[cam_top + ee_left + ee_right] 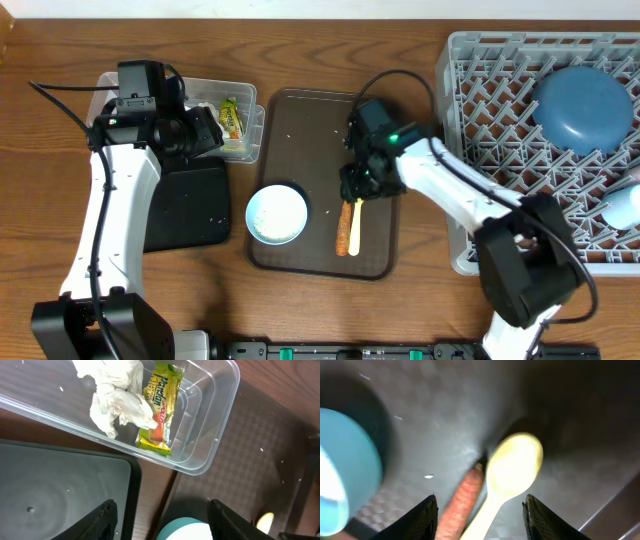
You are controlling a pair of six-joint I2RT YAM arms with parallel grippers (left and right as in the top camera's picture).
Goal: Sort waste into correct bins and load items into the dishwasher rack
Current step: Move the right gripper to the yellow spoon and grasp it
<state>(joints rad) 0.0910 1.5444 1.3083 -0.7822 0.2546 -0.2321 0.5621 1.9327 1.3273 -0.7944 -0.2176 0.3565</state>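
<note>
On the brown tray (310, 130), my right gripper (358, 188) hangs open just above a short orange carrot piece (464, 502) and a pale yellow spoon (513, 466). Its fingers (422, 519) stand either side of both without touching. The white bowl (277, 214) sits left of them. My left gripper (162, 512) is open and holds nothing. It hovers over the gap between the black bin (60, 485) and the tray, near the clear tub (220, 435). That tub holds crumpled tissues (117, 397) and a green-yellow wrapper (161, 407). The grey rack (490, 110) carries a dark blue upside-down bowl (583, 108).
A few white rice grains (428, 476) are scattered over the tray. A light blue cup (625, 205) lies in the rack by the right edge. The bowl's rim (185, 530) shows between the left fingers. Bare wooden table surrounds the bins.
</note>
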